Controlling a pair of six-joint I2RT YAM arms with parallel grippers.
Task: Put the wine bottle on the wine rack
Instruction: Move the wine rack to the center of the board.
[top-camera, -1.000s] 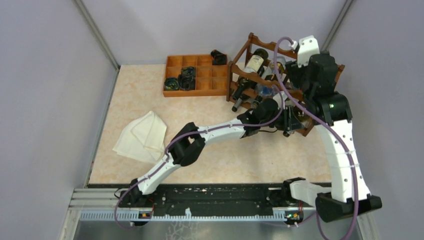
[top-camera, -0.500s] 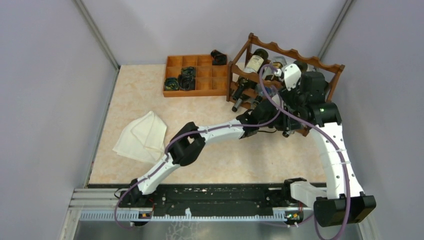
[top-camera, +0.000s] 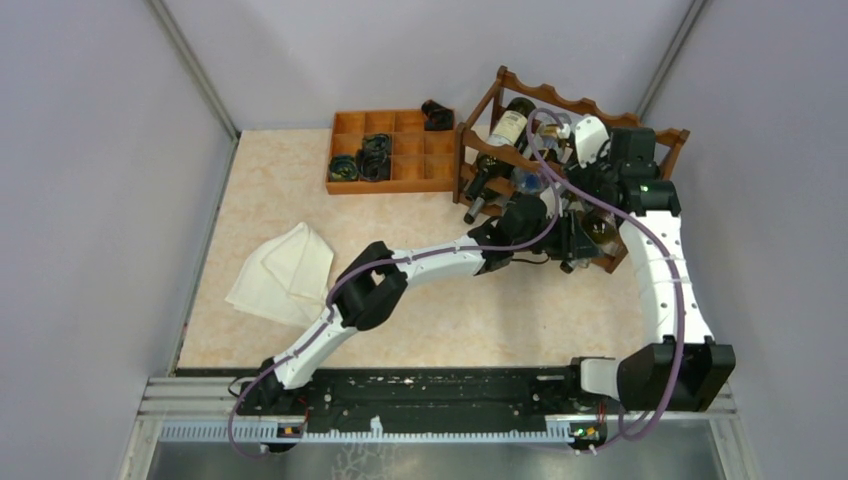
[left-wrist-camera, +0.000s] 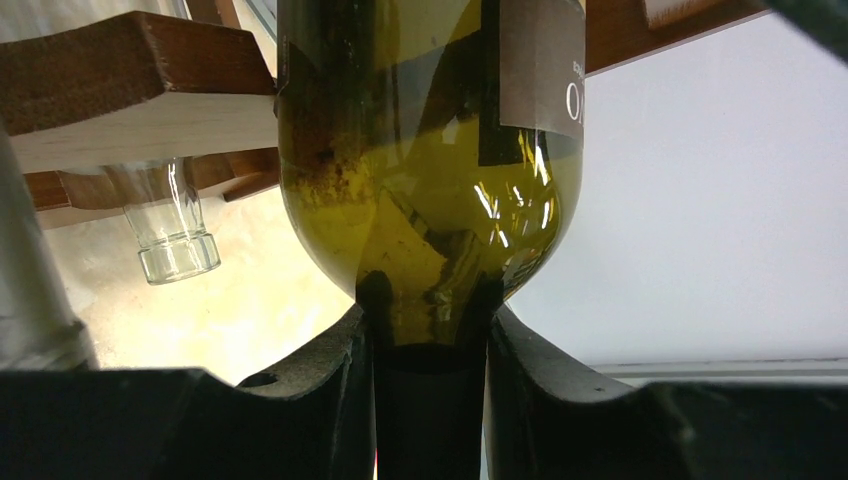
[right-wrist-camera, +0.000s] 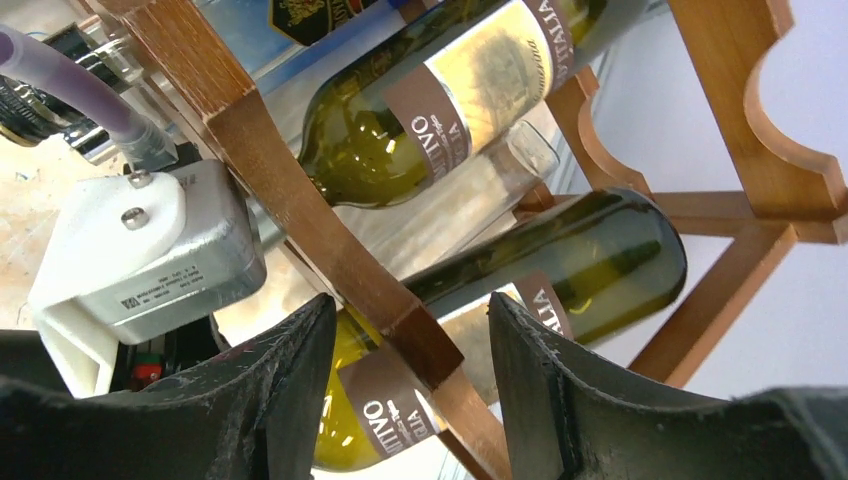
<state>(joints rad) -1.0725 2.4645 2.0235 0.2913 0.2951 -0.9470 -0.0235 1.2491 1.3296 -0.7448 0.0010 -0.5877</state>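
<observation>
A green wine bottle (left-wrist-camera: 430, 150) with a brown label rises from my left gripper (left-wrist-camera: 430, 320), which is shut on its neck. In the top view that gripper (top-camera: 560, 235) sits at the lower front of the reddish-brown wine rack (top-camera: 560, 100), with the bottle (top-camera: 592, 232) reaching into the bottom tier. My right gripper (right-wrist-camera: 412, 310) hangs over the rack from above. Its jaws are open and straddle a sloping wooden rail (right-wrist-camera: 330, 250) without touching it. A labelled green bottle (right-wrist-camera: 385, 410) lies just under that rail.
Several other bottles lie in the rack, among them one with a cream label (top-camera: 512, 122) and a clear glass one (left-wrist-camera: 170, 230). An orange-brown compartment tray (top-camera: 400, 188) stands left of the rack. A white cloth (top-camera: 285, 270) lies at the left. Grey walls close in the table.
The right arm has swung down and left over the rack, and its jaws have narrowed. The left arm has hardly moved, still gripping the bottle.
</observation>
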